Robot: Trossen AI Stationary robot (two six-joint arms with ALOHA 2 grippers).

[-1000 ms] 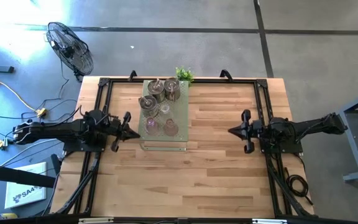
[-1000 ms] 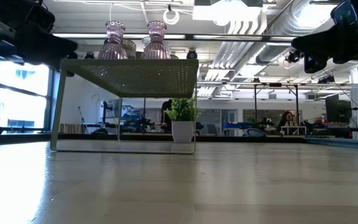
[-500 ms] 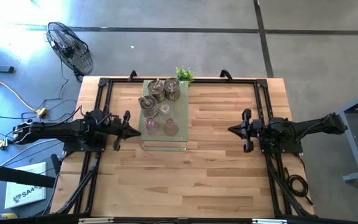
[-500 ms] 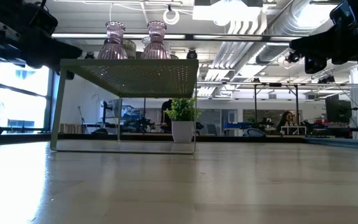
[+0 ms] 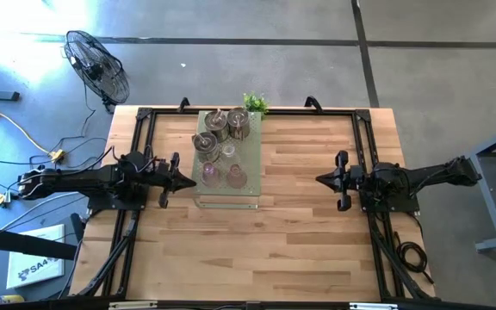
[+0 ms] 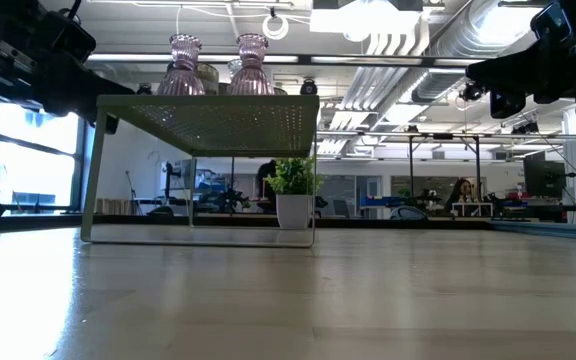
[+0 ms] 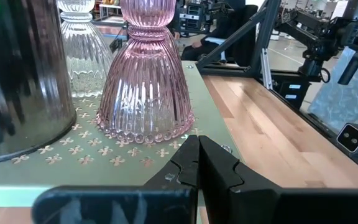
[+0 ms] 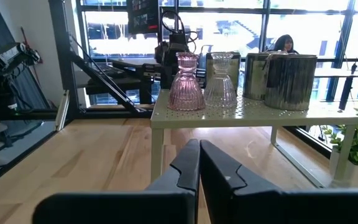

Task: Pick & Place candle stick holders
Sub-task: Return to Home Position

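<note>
Several candle stick holders stand upright on a pale green perforated board [image 5: 246, 191] that is raised on legs. At the far end are smoky grey glass ones [image 5: 216, 121] [image 8: 289, 73]. A clear glass one [image 5: 227, 152] [image 7: 79, 53] stands in the middle, and two pink glass ones [image 5: 209, 173] [image 5: 235, 176] [image 7: 145, 78] at the near end. My left gripper [image 5: 191, 182] [image 7: 199, 152] is shut and level, just left of the board, pointing at the pink holders and touching nothing. My right gripper [image 5: 319, 181] [image 8: 199, 152] is shut and level, well right of the board.
A small green plant [image 5: 255, 103] in a white pot [image 6: 293, 210] stands at the board's far right corner. A black frame [image 5: 145, 114] runs round the wooden table [image 5: 300, 241]. A fan [image 5: 97, 67] stands on the floor beyond the far left corner.
My left gripper has turned a little at the wrist, and in the low view its tip dips slightly beside the board. It stays shut and in place.
</note>
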